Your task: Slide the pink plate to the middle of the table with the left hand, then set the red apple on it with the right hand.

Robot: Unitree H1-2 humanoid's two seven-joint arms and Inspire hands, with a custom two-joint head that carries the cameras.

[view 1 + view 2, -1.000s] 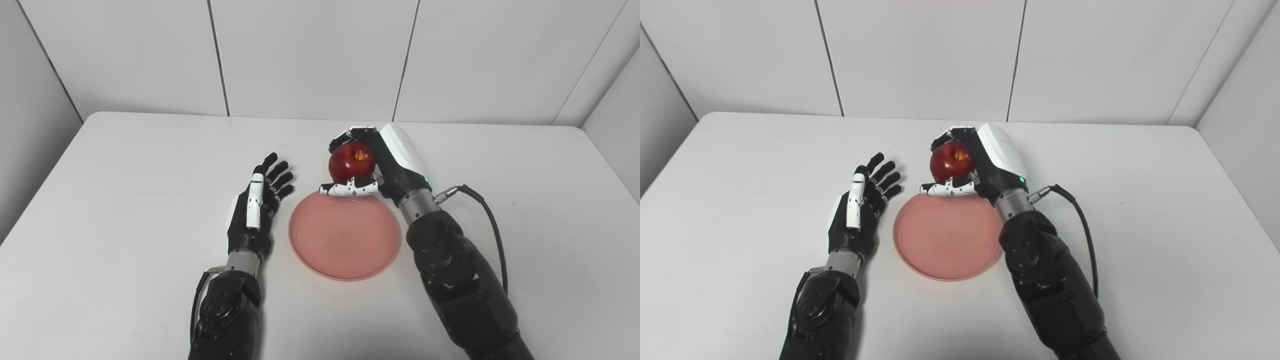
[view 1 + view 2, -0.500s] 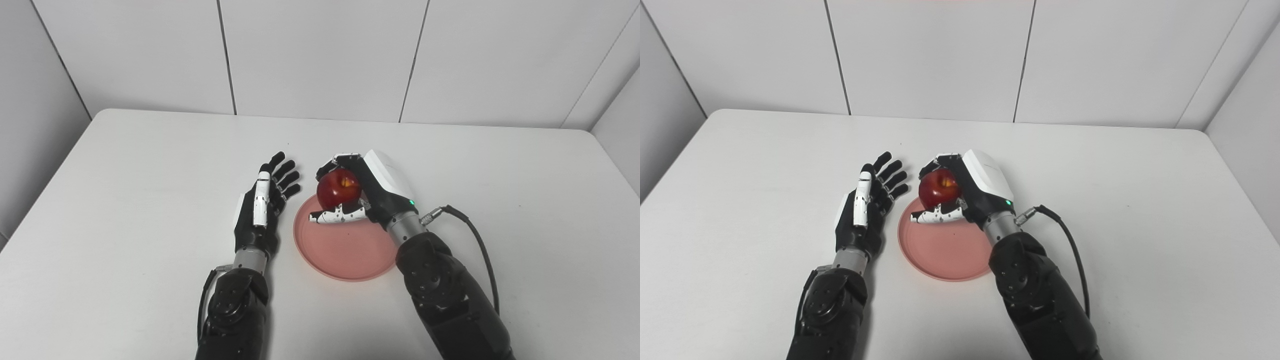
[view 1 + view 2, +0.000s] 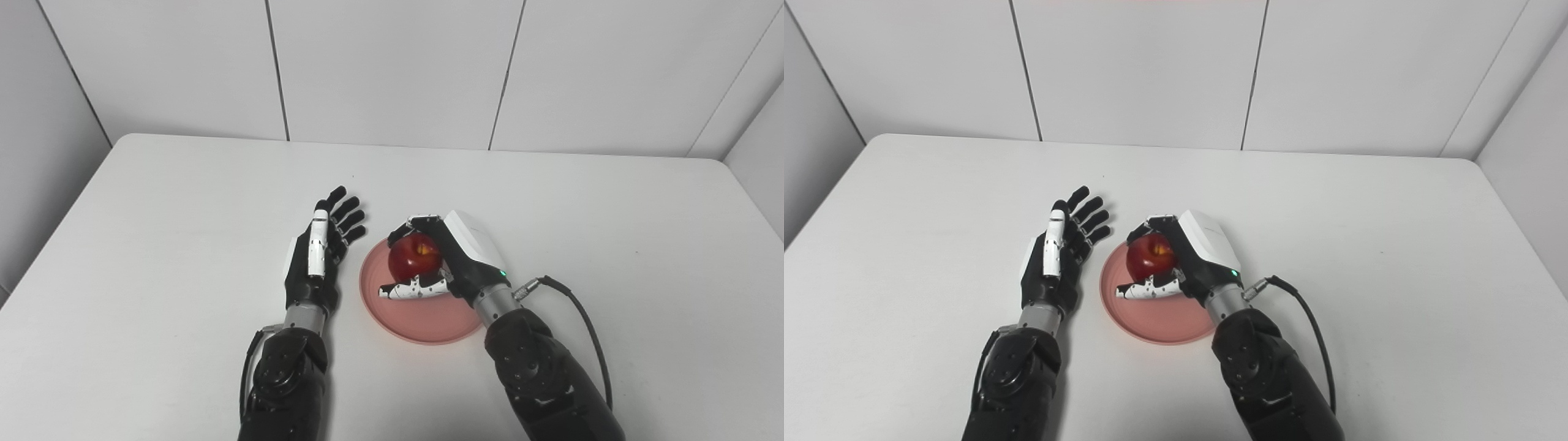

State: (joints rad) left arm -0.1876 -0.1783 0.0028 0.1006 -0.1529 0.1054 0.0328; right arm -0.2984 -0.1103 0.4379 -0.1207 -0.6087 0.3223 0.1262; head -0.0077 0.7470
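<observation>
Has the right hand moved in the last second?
Yes. The right hand, shut on the red apple, came toward the robot, from beyond the pink plate's far rim to over it.

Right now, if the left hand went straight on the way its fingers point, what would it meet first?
Nothing that shows: the left hand points up-right over bare table, passing beside the pink plate, toward the back wall; depth is unclear.

A plain white tabletop (image 3: 153, 202) with rounded corners meets grey wall panels at its far edge. A round pink plate (image 3: 422, 321) lies flat on it, near the middle toward the front.
</observation>
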